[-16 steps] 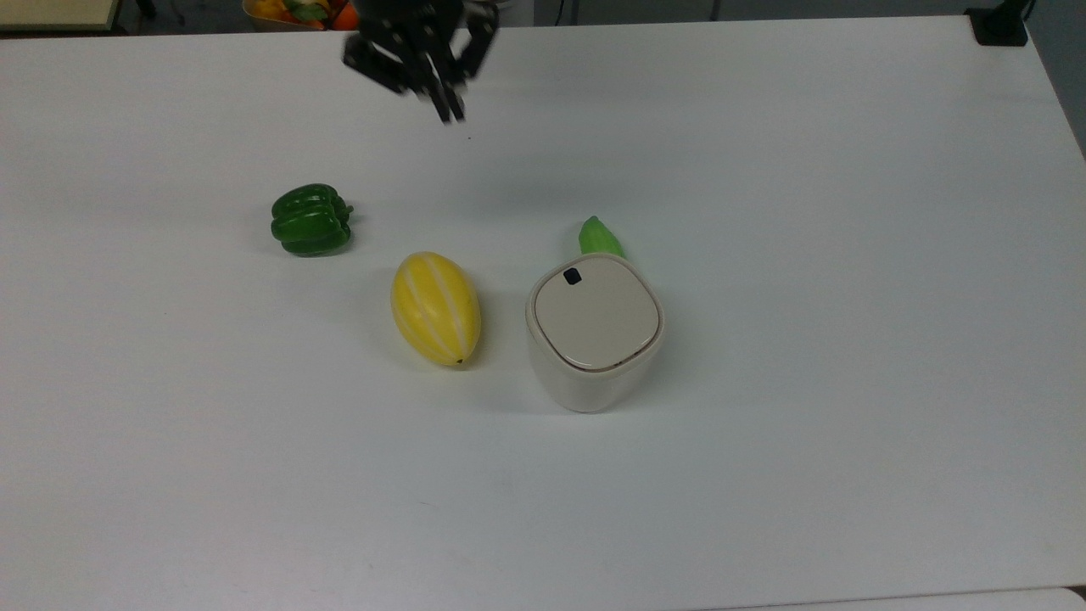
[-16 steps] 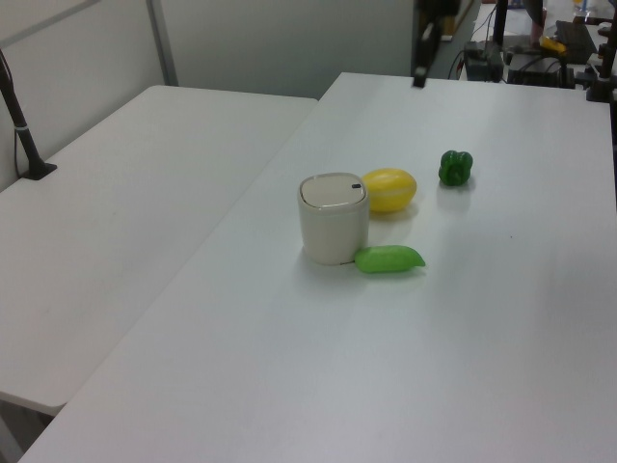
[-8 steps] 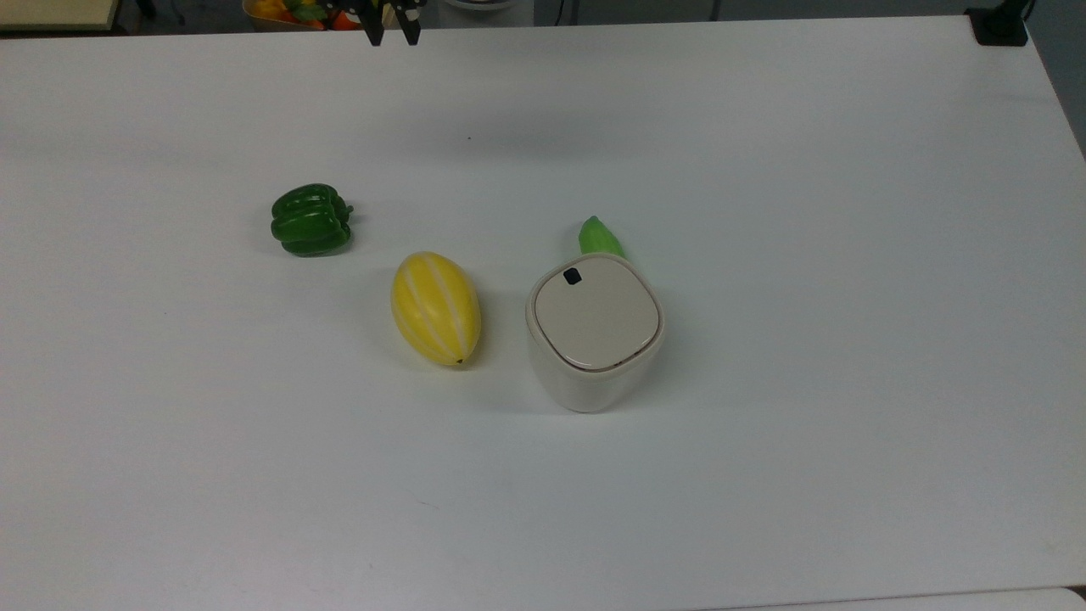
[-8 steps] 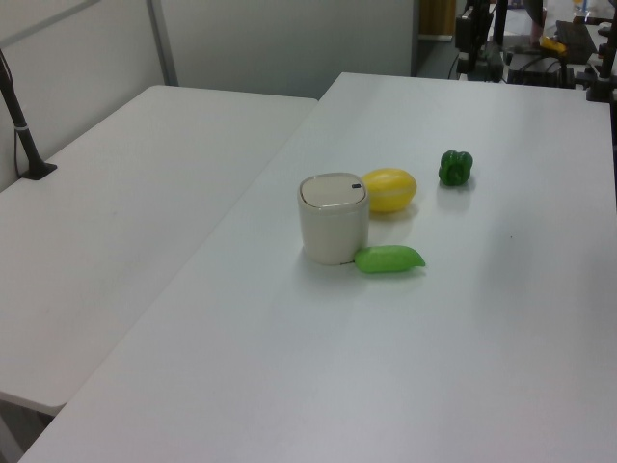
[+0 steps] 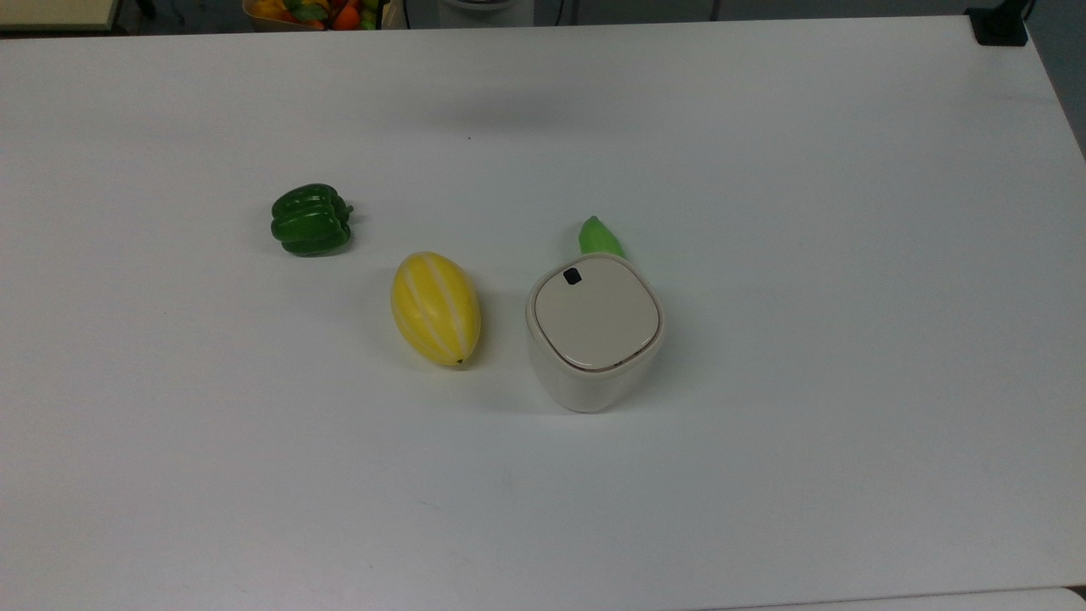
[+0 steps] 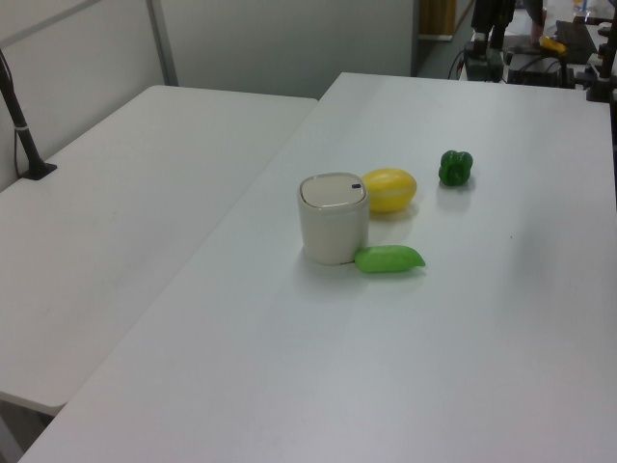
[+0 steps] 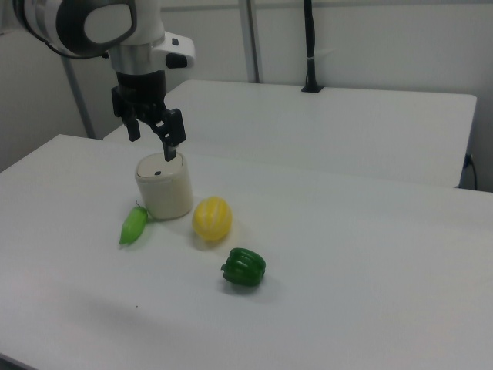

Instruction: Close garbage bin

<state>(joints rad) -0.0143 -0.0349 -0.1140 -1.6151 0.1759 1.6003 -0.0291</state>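
Cream garbage bin (image 5: 594, 327) lid down flat; end effector (image 7: 153, 135) raised, fingers spread, holding nothing.

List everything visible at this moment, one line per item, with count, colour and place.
garbage bin: 1, cream-beige, table centre, lid down
yellow melon: 1, yellow with pale stripes, on the top view's left of the bin
green pepper: 1, dark green, further to the top view's left
pea pod: 1, light green, beside the bin
table: 1, white, under all items
second table: 1, white, on the left view's left
gripper: 1, black, raised in the right view
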